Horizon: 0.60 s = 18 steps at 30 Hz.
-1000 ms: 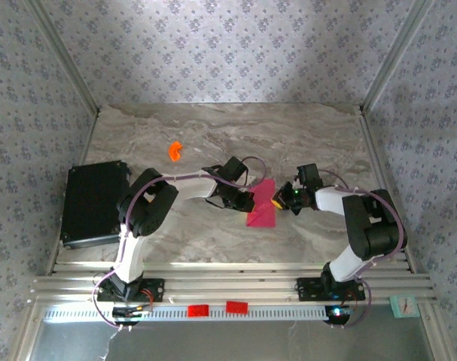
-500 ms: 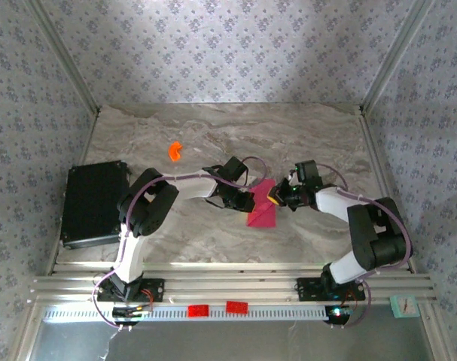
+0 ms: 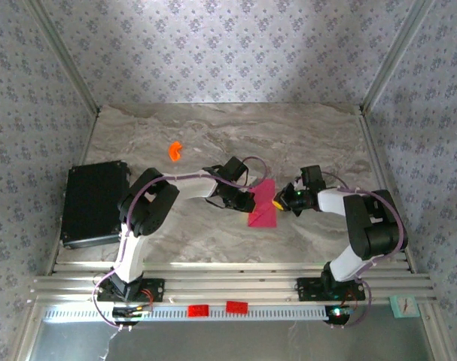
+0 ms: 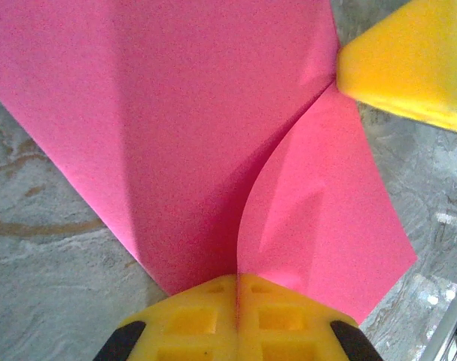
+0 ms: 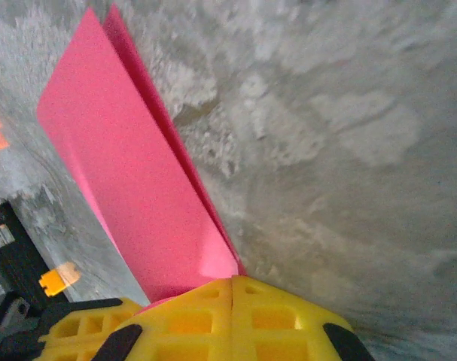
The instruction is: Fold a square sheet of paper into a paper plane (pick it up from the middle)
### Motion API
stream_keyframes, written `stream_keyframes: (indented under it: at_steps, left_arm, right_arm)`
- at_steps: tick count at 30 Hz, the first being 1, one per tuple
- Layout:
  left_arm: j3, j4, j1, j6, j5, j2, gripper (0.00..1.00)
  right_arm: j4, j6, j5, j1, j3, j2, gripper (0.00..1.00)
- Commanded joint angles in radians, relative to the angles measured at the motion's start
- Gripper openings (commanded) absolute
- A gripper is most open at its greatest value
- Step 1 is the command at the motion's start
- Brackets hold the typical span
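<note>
Centre frame, the folded magenta-pink paper sheet (image 3: 263,213) is pinched by the closed left tool (image 3: 251,201), touched by the closed right tool (image 3: 278,201).

No legible text anywhere. The left red tag (image 3: 198,310) and right red tag (image 3: 236,306) on the front rail (image 3: 379,283) are too small to read. The white graduated strip (image 3: 288,311) shows ticks, no readable numbers. The small white sticker (image 5: 0,235) on a black part is blurred.
</note>
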Motion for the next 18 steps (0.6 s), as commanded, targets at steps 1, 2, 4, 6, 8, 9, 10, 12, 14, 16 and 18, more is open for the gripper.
stream_keyframes:
  at_steps: [1,2,4,6,8,9,10,12,14,16,18]
  left_arm:
    - [-0.016,-0.063,-0.007,0.022,-0.016,0.05,0.04]
    - [-0.015,-0.065,-0.006,0.023,-0.017,0.049,0.03]
    - [-0.015,-0.065,-0.007,0.022,-0.017,0.047,0.04]
    - [-0.017,-0.064,-0.007,0.022,-0.017,0.047,0.04]
    - [-0.019,-0.063,-0.007,0.023,-0.018,0.047,0.04]
    - [-0.018,-0.064,-0.007,0.023,-0.017,0.049,0.04]
    - [-0.019,-0.064,-0.006,0.023,-0.017,0.049,0.04]
    - [-0.017,-0.062,-0.007,0.023,-0.016,0.05,0.03]
    - [-0.016,-0.061,-0.006,0.021,-0.017,0.049,0.04]
    - [-0.016,-0.061,-0.006,0.02,-0.016,0.05,0.04]
    - [-0.017,-0.061,-0.006,0.02,-0.015,0.05,0.04]
  right_arm:
    - [0.005,0.029,-0.004,-0.019,-0.004,-0.033,0.05]
    - [-0.001,0.025,0.003,-0.02,-0.001,-0.048,0.05]
    - [-0.017,0.014,0.001,-0.011,0.008,-0.076,0.05]
    - [-0.032,0.009,0.01,0.012,0.017,-0.107,0.06]
    - [-0.038,0.019,0.022,0.046,0.024,-0.117,0.06]
    - [-0.04,0.023,0.029,0.067,0.028,-0.115,0.06]
    - [-0.046,0.028,0.04,0.087,0.03,-0.11,0.06]
    - [-0.041,0.044,0.058,0.119,0.029,-0.094,0.06]
    - [-0.018,0.058,0.067,0.144,0.02,-0.072,0.06]
    - [-0.002,0.065,0.072,0.161,0.008,-0.043,0.05]
    - [-0.003,0.066,0.084,0.168,-0.008,-0.017,0.05]
